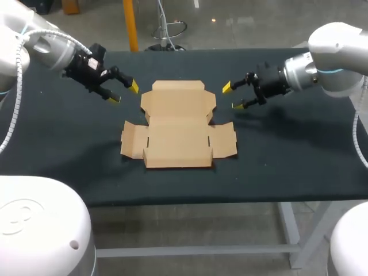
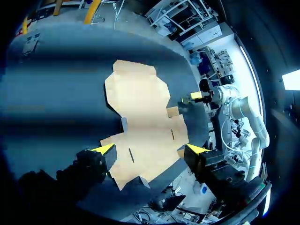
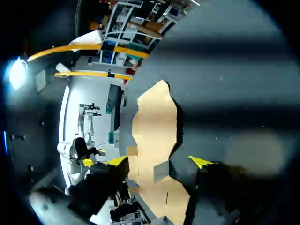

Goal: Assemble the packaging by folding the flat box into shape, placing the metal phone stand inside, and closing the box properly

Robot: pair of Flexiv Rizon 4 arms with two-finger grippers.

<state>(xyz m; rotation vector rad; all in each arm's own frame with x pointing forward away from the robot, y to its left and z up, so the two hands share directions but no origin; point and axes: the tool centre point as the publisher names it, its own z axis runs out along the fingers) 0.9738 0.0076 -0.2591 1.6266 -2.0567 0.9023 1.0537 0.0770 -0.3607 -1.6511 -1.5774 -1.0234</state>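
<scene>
The flat brown cardboard box (image 1: 178, 123) lies unfolded in the middle of the black table, with its side flaps spread out. My left gripper (image 1: 124, 93) hovers open just off the box's far left corner, holding nothing. My right gripper (image 1: 232, 96) hovers open off the far right corner, also holding nothing. In the left wrist view the box (image 2: 140, 117) lies ahead of and under my open left gripper (image 2: 151, 150), with my right gripper (image 2: 197, 96) beyond it. In the right wrist view the box (image 3: 157, 131) runs between the tips of my right gripper (image 3: 159, 161). The metal phone stand shows at the far left of the table in the left wrist view.
The black table cloth (image 1: 69, 161) surrounds the box on all sides. The table's front edge (image 1: 190, 202) runs a little nearer than the box. Only the metal phone stand also lies on the table.
</scene>
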